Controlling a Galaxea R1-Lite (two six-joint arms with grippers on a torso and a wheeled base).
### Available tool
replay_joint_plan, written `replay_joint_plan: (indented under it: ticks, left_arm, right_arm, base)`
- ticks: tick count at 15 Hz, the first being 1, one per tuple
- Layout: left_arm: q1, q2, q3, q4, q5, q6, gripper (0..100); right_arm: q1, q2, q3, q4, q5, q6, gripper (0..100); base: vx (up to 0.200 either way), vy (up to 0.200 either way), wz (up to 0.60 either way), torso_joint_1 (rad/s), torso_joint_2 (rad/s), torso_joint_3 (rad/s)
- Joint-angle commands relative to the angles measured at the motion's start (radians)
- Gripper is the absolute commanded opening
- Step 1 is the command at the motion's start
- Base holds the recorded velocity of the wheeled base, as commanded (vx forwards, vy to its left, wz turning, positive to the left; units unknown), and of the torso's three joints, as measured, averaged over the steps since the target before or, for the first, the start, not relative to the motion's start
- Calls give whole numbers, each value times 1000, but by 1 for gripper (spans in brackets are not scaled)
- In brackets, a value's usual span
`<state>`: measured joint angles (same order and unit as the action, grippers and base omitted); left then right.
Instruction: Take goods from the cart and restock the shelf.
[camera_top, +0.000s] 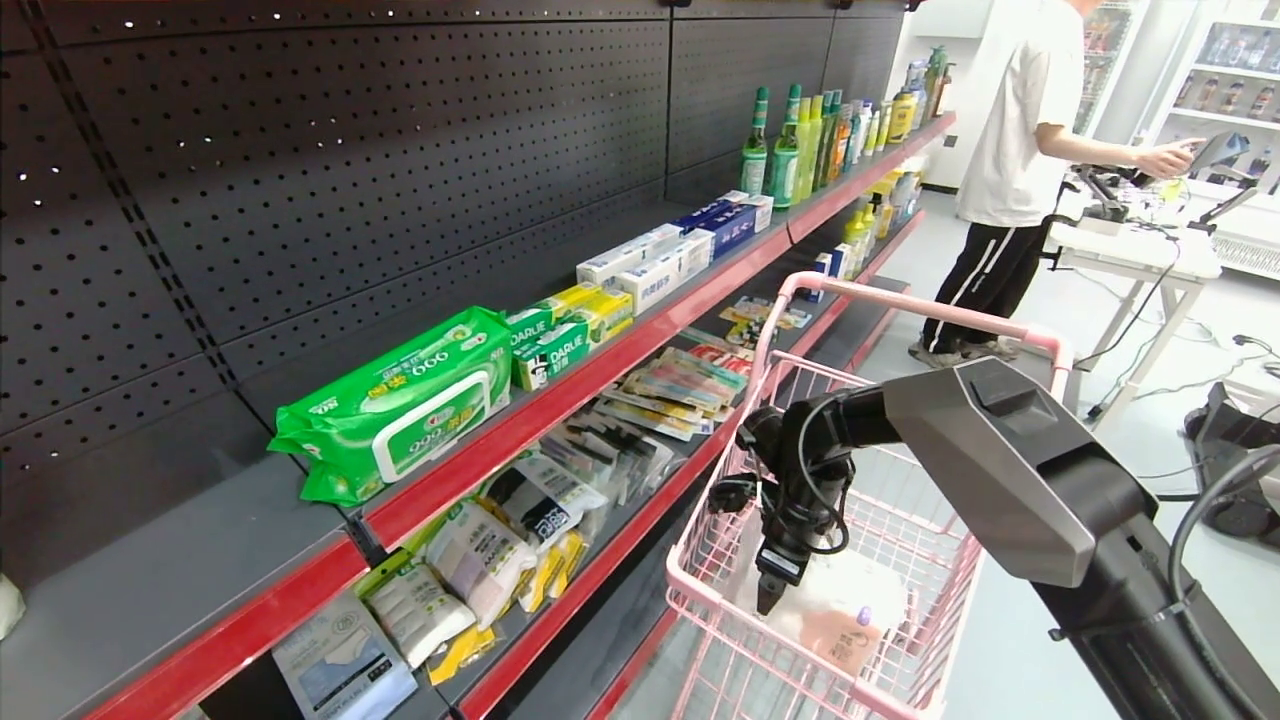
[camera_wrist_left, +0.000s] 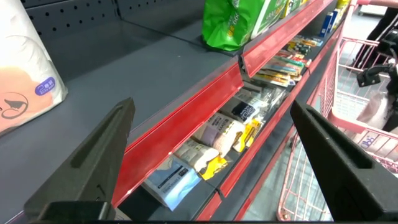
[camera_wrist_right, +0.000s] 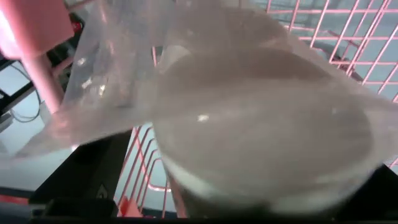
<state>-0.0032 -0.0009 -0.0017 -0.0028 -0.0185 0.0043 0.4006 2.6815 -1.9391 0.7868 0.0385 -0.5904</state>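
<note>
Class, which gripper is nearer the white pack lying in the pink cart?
Right. The right gripper is down in the cart at the white pack; the left gripper is over the top shelf, apart.

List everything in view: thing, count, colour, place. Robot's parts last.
shelf: one, grey boards, red edges, black pegboard back
wipes pack: one, green, top board
small boxes: several, green and yellow, top board past the wipes pack
long boxes: several, white and blue, farther along the top board
bottles: many, mostly green, far end of the top board
tissue pack: one, white and pink, near end of the top board
packets: many, white and yellow, lower board
flat packs: several, mixed colours, lower board
cart: one, pink, beside the shelf
wrapped pack: one, white and pink, in the cart
left gripper: open, over the top board
right gripper: in the cart, at the wrapped pack
</note>
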Motion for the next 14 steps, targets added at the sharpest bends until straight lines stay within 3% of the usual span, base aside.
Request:
replay_joint_plan:
  ticks: [1,10,14]
  left_arm:
    - [0,1,0,0,0,0,100]
    - [0,1,0,0,0,0,100]
    - [0,1,0,0,0,0,100]
  right_arm:
    - [-5,-6,-37,12,1,1,100]
    - [-5,3,23,2,14,3,100]
    - [-11,3,101,-89,12,-5,100]
  base:
    - [0,0,0,0,0,0]
    - [0,0,0,0,0,0]
    - [0,0,0,0,0,0]
